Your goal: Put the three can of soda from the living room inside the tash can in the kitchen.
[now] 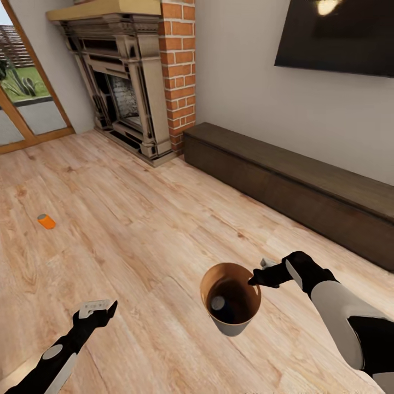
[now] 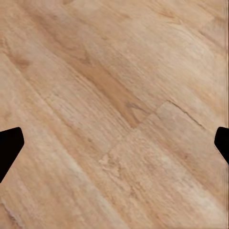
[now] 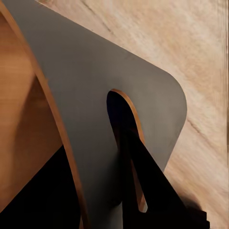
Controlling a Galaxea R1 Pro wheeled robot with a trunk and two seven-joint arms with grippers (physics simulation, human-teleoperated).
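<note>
I hold the tash can (image 1: 232, 327), brown inside and greyish outside, above the wood floor in the head view, with my right gripper (image 1: 258, 279) shut on its rim. The silvery top of one can of soda (image 1: 218, 302) shows deep inside it; its body is lost in shadow. An orange can of soda (image 1: 46, 221) lies on the floor far to the left. My left gripper (image 1: 99, 307) hangs open and empty over the floor. In the right wrist view a dark finger (image 3: 145, 183) passes through the handle hole in the bin's grey wall (image 3: 100, 81). The left wrist view has fingertips (image 2: 9, 148) wide apart.
This is the living room. A red-brick fireplace (image 1: 128, 82) stands at the back, a long low dark bench (image 1: 295, 180) runs along the right wall under a wall TV (image 1: 339, 33), and glazed wooden doors (image 1: 24, 98) are at the far left.
</note>
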